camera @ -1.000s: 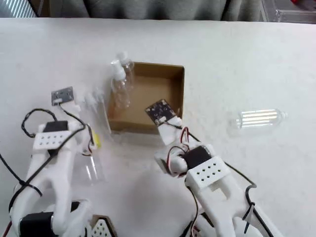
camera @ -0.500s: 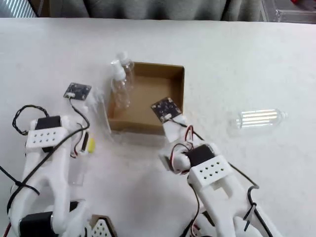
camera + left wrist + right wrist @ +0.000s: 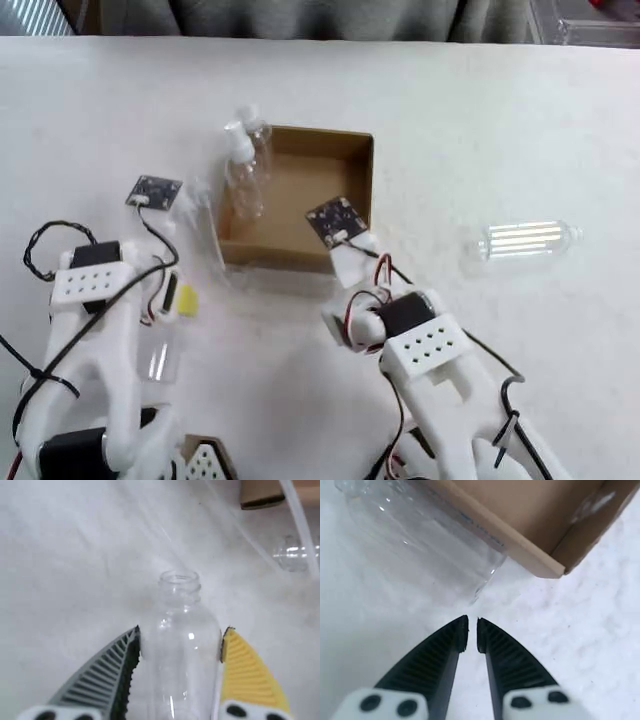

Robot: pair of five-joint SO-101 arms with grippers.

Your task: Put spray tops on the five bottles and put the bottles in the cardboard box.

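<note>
One uncapped bottle clamped in left gripper jaws | right gripper jaws almost closed, empty, beside cardboard box | best: neck upright, unobstructed for capping

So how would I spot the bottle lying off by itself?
Find the cardboard box mid-table, then look away from it on the right arm's side. The clear bottle there lies flat on its side, touching nothing, whereas the bottles at the box's other side crowd together with white spray tops.
</note>
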